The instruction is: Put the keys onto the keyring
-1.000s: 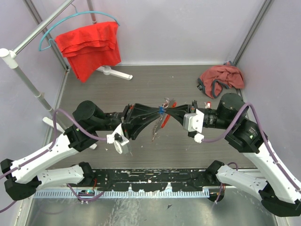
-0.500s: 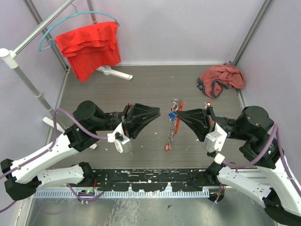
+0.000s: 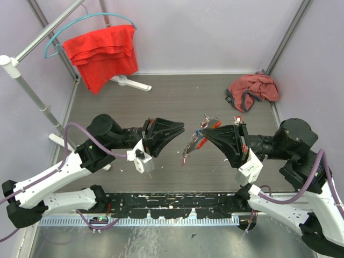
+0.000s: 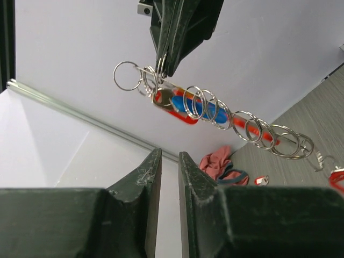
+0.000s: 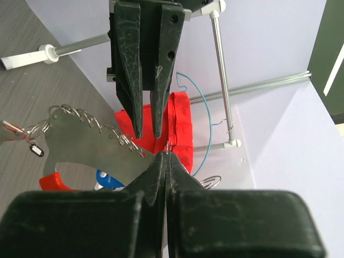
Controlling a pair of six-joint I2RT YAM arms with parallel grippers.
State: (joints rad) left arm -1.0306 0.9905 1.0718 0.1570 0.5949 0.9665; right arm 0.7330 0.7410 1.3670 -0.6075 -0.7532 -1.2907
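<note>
The keyring (image 3: 192, 144) is a bunch of silvery wire rings and a short chain that hangs in the air between my two grippers. My right gripper (image 3: 205, 133) is shut on its upper end. In the left wrist view the right gripper (image 4: 164, 67) pinches the rings (image 4: 215, 110), with a blue key head (image 4: 203, 107) and a red-orange one (image 4: 173, 105) among them. My left gripper (image 3: 181, 129) is a little to the left, its fingers slightly apart and empty (image 4: 169, 156). The right wrist view shows the right gripper (image 5: 166, 156) closed on thin wire, with a blue key head (image 5: 110, 180) below.
A red cloth (image 3: 102, 51) hangs on a blue hanger at the back left, by a white rack pole (image 3: 29, 88). A pink cloth (image 3: 252, 91) lies at the back right. A small red-and-white item (image 3: 235, 119) lies on the table near the right arm.
The grippers were together at the keyring; the right arm has pulled back to the right with the keyring. The left gripper stays behind, empty. The chain has swung to the left.
</note>
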